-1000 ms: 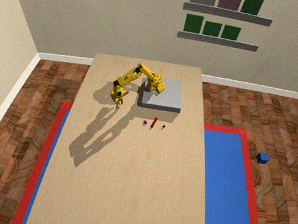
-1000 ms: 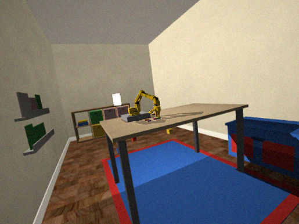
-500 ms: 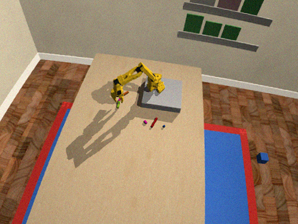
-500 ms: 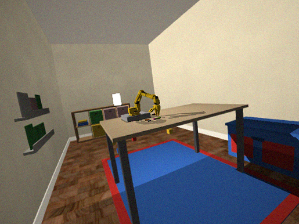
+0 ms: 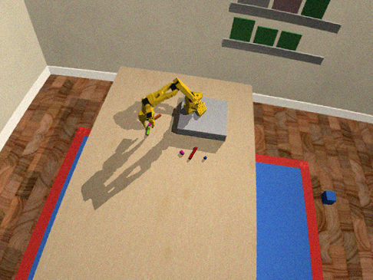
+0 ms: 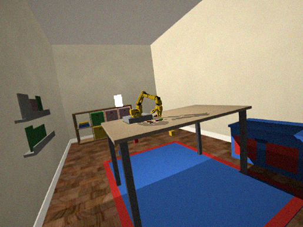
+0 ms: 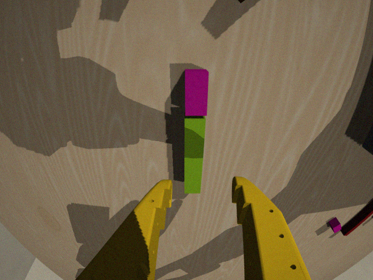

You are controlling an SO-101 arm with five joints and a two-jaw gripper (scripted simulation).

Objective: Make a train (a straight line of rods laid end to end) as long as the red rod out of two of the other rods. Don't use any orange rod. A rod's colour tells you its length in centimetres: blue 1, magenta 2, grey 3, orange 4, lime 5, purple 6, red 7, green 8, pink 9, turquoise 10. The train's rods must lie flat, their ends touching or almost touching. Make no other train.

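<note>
The tool (image 5: 147,125) (image 6: 157,114) (image 7: 202,182) stands parted, empty; the lime rod (image 5: 147,130) (image 6: 161,119) (image 7: 194,144) (light, stiff, I'd guess) wants a mid-length pinch.

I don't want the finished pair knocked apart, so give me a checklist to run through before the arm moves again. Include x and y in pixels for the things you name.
1. Magenta rod (image 7: 196,93) and lime rod (image 5: 147,130) (image 7: 193,156) end to end, nearly touching: ok, only a thin gap.
2. Those two in a straight line: ok.
3. Colours adding up to the red rod (image 5: 192,153) (image 7: 358,220): ok, two plus five makes seven.
4. Orange rod (image 5: 158,116) kept out of the train: ok, it lies apart.
5. Gripper (image 5: 148,125) (image 7: 202,180) free of the rods: ok, fingers parted, nothing between them gripped.
6. Fingertip height above the table: cannot tell.
</note>
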